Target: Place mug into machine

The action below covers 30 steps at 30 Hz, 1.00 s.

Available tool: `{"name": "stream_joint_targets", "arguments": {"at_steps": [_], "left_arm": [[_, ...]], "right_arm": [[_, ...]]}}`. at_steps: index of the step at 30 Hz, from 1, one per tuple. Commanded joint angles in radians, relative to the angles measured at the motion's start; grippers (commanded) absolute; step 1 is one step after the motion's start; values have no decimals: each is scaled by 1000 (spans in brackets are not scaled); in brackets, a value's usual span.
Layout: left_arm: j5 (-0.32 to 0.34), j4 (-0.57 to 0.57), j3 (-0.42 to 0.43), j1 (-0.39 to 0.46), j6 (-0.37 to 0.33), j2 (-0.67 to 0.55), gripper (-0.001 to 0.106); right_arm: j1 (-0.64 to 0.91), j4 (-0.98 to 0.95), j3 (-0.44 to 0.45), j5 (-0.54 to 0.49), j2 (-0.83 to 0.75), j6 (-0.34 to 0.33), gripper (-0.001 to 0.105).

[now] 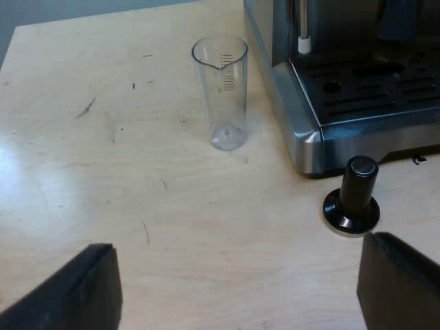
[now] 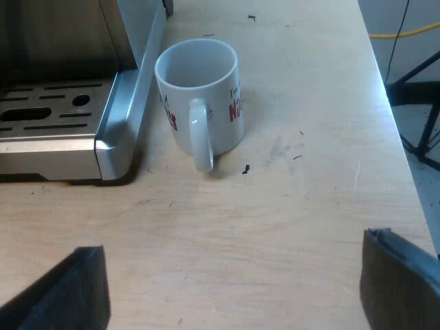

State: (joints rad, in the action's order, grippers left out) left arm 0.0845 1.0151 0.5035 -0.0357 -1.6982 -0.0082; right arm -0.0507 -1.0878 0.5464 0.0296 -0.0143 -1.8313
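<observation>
A white mug [image 2: 199, 96] with red lettering stands upright on the wooden table beside the espresso machine's drip tray [image 2: 55, 130], its handle turned toward my right gripper [image 2: 237, 289]. That gripper is open, a short way back from the mug and holding nothing. My left gripper [image 1: 237, 285] is open too, above bare table. Beyond it a tamper [image 1: 353, 199] with a black knob stands at the corner of the machine [image 1: 344, 89].
An empty clear measuring glass [image 1: 223, 93] stands upright by the machine's side. The slotted drip tray [image 1: 385, 86] has nothing on it. The table edge [image 2: 385, 89] runs past the mug, with dark stand legs and a yellow cable beyond it.
</observation>
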Motion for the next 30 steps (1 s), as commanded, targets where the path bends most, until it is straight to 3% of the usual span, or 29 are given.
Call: {"name": "stream_joint_targets", "arguments": {"at_steps": [1, 16, 19, 22, 24, 27, 30], "left_arm": [[0, -12, 3, -1, -10, -143, 71], [0, -12, 3, -1, -10, -143, 71], [0, -12, 3, -1, -10, -143, 71], [0, -12, 3, -1, -10, -143, 71], [0, -12, 3, -1, -10, -143, 71], [0, -12, 3, -1, -10, -143, 71], [12, -12, 3, -1, -10, -143, 71]], "right_arm": [[0, 14, 2, -3, -37, -6, 105], [0, 14, 2, -5, -37, -6, 105], [0, 14, 2, -44, -37, 3, 103], [0, 14, 2, -64, -37, 11, 92], [0, 14, 2, -71, -37, 14, 75], [0, 14, 2, -71, -37, 14, 61], [0, 14, 2, -71, -37, 14, 60]]}}
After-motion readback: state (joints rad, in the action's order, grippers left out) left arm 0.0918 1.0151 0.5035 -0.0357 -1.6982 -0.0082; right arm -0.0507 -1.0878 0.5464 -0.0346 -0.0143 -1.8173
